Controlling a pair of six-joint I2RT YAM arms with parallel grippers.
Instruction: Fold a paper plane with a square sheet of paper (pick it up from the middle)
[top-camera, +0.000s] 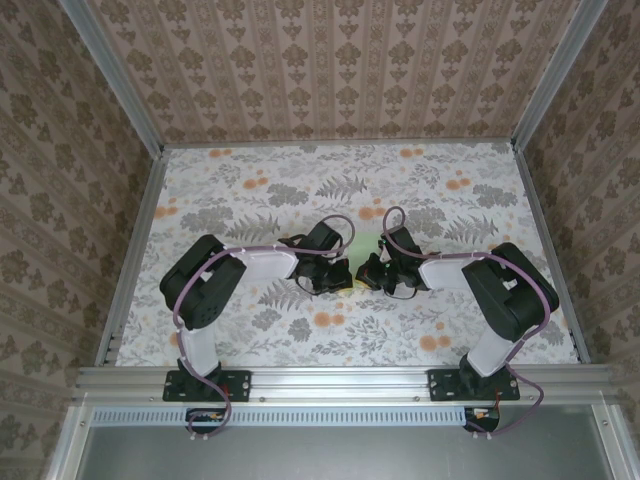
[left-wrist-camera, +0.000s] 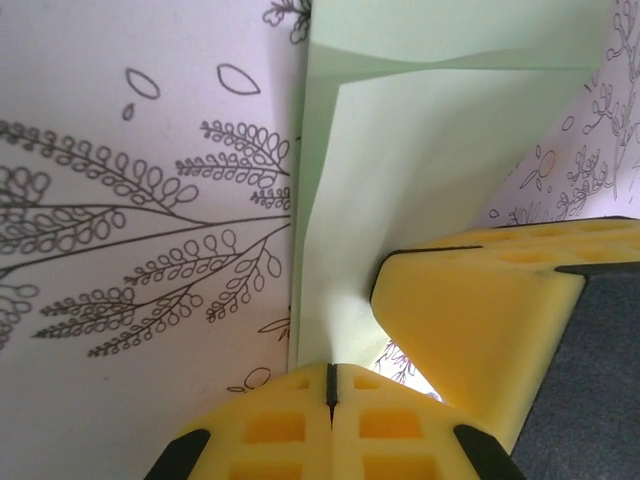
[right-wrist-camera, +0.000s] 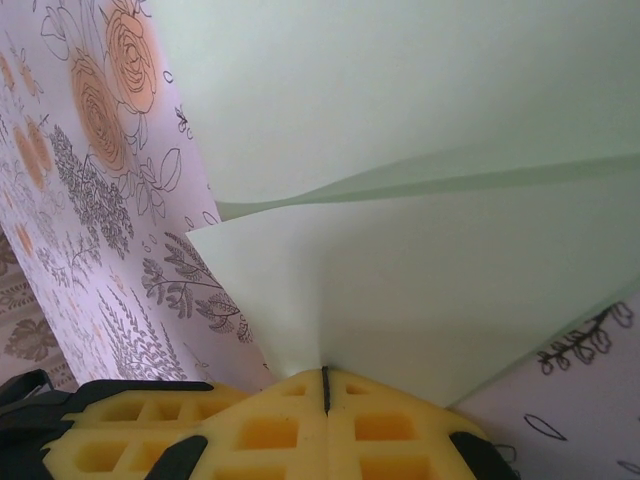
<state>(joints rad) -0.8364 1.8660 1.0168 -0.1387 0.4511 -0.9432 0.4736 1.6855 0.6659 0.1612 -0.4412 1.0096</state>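
In the top view the two hands meet tip to tip in the middle of the tabletop (top-camera: 250, 190). The sheet of paper (top-camera: 356, 262) peeks out between them. The left hand (top-camera: 338, 272) sits at its 9 o'clock and the right hand (top-camera: 368, 272) at its 3 o'clock, both just as near. In the left wrist view the yellow fingers (left-wrist-camera: 280, 430) are pressed together with a bit of the paper pinched in the seam. From there the sheet goes up toward 12 o'clock. The right hand's fingers (right-wrist-camera: 390, 430) pinch the paper the same way. The paper is pale green, thin and plain. It is not flat: it lifts off the tabletop, and in the right wrist view a long fold runs from 9 to 3 o'clock. I think the next fold needs both hands to move together, or the thin paper may slip or tear.
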